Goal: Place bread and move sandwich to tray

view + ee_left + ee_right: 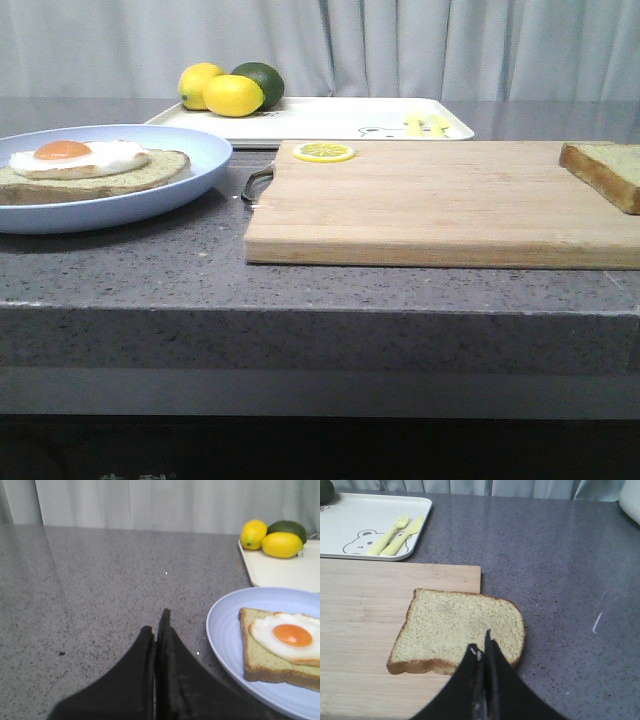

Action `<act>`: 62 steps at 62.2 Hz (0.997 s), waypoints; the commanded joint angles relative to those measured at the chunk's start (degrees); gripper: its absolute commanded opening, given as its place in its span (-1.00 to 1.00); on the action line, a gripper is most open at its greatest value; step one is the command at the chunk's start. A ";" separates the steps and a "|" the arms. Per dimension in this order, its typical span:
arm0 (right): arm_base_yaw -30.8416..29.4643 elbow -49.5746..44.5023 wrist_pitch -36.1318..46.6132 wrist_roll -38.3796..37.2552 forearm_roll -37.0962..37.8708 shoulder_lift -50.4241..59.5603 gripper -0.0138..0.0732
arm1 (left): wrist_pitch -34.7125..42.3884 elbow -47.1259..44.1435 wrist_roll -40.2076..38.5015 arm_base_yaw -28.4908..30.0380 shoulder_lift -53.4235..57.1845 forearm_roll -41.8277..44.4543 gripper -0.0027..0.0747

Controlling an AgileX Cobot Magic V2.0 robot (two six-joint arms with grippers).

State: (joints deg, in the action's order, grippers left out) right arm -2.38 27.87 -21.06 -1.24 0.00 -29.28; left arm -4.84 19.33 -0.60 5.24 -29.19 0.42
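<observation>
the tray (330, 118) lies wide at the back, holding lemons (232, 95) and a lime (262, 80). the plate (190, 180) on the left carries the sandwich (95, 165). the bread (460, 630) lies flat over the cutting board (440, 205) right edge. left gripper (159, 625) and right gripper (482, 645) are both closed, empty.

From my feed: bread (457, 632) flat, overhanging the board's right edge; egg sandwich (85, 168) on the blue plate (190, 180); white tray (330, 118) behind.
</observation>
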 commanded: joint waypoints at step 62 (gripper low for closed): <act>-0.35 3.52 3.19 0.10 0.00 -2.56 0.68 | 7.35 2.53 -0.13 -0.44 -2.27 -3.43 0.70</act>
State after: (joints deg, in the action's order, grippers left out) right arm -2.38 28.65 -21.40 -1.24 0.00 -30.77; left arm -2.80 19.73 -0.60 5.24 -31.04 -2.48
